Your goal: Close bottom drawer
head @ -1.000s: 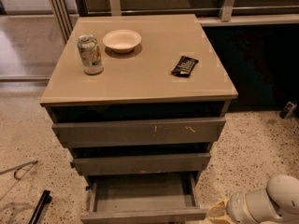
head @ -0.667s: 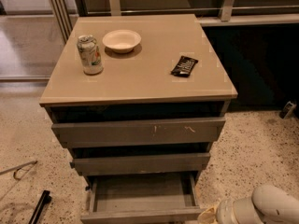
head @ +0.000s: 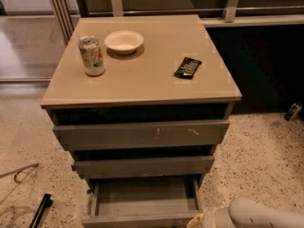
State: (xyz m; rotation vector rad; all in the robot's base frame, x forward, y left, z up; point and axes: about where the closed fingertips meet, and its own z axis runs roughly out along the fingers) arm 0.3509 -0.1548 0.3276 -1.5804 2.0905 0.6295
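Beside grey bottom drawer (head: 142,204), seemingly, gripper (head: 198,220)

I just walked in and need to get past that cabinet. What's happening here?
A robot arm is at the bottom drawer of the cabinet, which stands pulled out, nothing showing inside. The gripper sits low at the drawer's front right corner; whether it touches is unclear. A can, a bowl and a dark packet rest on top.

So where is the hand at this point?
In the camera view the hand sits at the bottom edge, right of centre, beside the right front corner of the pulled-out bottom drawer.
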